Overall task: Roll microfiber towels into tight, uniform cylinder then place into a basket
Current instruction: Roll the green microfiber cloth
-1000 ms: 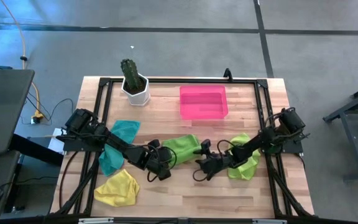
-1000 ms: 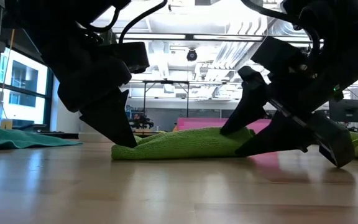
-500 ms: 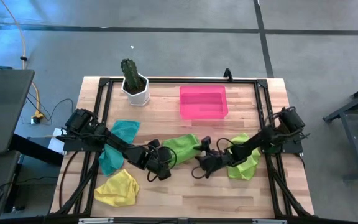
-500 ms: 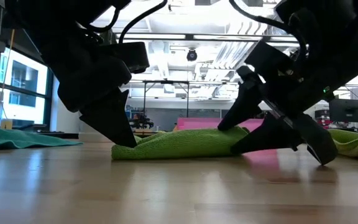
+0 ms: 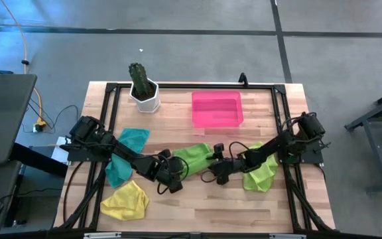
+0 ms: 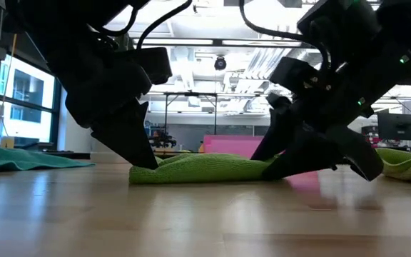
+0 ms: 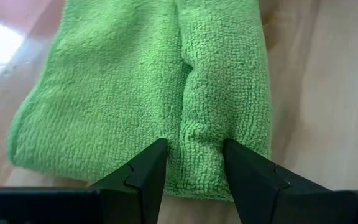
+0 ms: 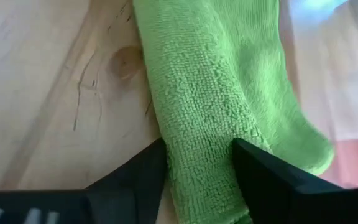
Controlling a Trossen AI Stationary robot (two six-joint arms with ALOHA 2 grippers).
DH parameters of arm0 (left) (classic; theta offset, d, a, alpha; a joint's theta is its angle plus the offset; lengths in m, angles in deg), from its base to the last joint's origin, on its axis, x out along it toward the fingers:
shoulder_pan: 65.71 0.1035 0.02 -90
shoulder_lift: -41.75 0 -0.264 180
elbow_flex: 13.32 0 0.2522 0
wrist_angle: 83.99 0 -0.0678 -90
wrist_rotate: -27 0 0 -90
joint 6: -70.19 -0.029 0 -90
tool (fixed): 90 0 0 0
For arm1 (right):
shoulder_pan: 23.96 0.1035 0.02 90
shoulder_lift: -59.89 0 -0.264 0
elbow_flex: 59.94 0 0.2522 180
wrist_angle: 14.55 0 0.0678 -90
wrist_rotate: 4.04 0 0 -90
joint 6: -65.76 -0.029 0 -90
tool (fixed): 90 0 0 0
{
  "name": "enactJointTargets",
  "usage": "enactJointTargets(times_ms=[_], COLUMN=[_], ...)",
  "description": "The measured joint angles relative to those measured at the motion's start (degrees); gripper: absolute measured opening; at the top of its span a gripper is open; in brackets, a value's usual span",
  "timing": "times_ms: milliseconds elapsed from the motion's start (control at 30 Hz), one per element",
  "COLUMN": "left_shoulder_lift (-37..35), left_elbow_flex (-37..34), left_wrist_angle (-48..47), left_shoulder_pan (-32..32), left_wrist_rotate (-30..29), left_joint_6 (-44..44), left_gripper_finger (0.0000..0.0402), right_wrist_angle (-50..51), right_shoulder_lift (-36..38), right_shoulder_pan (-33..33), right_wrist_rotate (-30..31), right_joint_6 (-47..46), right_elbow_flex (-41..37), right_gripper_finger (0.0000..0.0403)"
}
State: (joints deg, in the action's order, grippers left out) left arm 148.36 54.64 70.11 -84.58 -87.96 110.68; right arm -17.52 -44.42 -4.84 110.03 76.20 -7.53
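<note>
We held the folded lime green microfiber towel at the middle of the table. Our left gripper pinched the thick rolled fold at one end, fingers either side of a ridge of cloth. Our right gripper straddled the fold at the other end, fingers apart with pile between them; we could not tell how firmly it bit. We judged the towel light, soft and limp, grippy on the wood, likely to spring loose unless both ends of the roll were held down near the table.

To either side lay the crumpled yellow towel, the teal blue towel and a second lime green towel, all loose. Beyond them, the shallow pink translucent plastic basket held nothing we could see.
</note>
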Motion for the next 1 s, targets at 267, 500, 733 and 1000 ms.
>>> enactJointTargets(times_ms=[267,500,733,1000], left_shoulder_lift=[0.09,-0.27,-1.81,-2.57], left_elbow_flex=[-0.02,0.74,5.31,11.29], left_wrist_angle=[3.08,2.42,-5.39,-14.2], left_shoulder_pan=[-0.04,-0.04,-0.11,-1.3], left_wrist_rotate=[3.61,3.73,4.22,3.79], left_joint_6=[-0.13,-0.6,-3.67,-7.57], left_gripper_finger=[0.0149,0.0149,0.0149,0.0149], right_wrist_angle=[1.44,1.49,0.13,1.06], right_shoulder_lift=[0.0,0.11,0.24,0.66], right_shoulder_pan=[-1.99,-2.18,-3.36,-7.55], right_wrist_rotate=[-5.32,-8.56,-23.43,-45.0], right_joint_6=[-5.71,-11.09,-19.31,-30.74], right_elbow_flex=[0.02,0.02,0.09,-0.09], right_gripper_finger=[0.0079,0.0007,0.0007,0.0006])
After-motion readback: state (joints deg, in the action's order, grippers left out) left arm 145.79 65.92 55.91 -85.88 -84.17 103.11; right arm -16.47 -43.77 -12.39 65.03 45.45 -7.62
